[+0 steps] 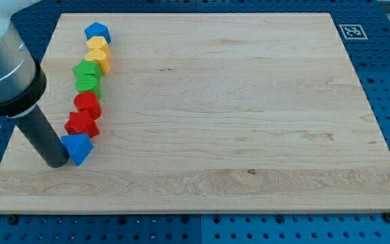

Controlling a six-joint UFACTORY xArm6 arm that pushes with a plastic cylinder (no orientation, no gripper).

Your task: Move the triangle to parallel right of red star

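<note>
The blue triangle (78, 148) lies near the board's left edge, toward the view's bottom. The red star (82, 125) sits just above it, touching or nearly so. My tip (57, 163) rests on the board right against the triangle's left side. The thick dark rod rises from it toward the view's upper left.
A column of blocks runs up the board's left side: a red round block (87, 104), a green block (87, 84), a green star (86, 70), a yellow block (101, 59), another yellow block (96, 45) and a blue block (97, 31). The wooden board (235, 122) sits on a blue perforated table.
</note>
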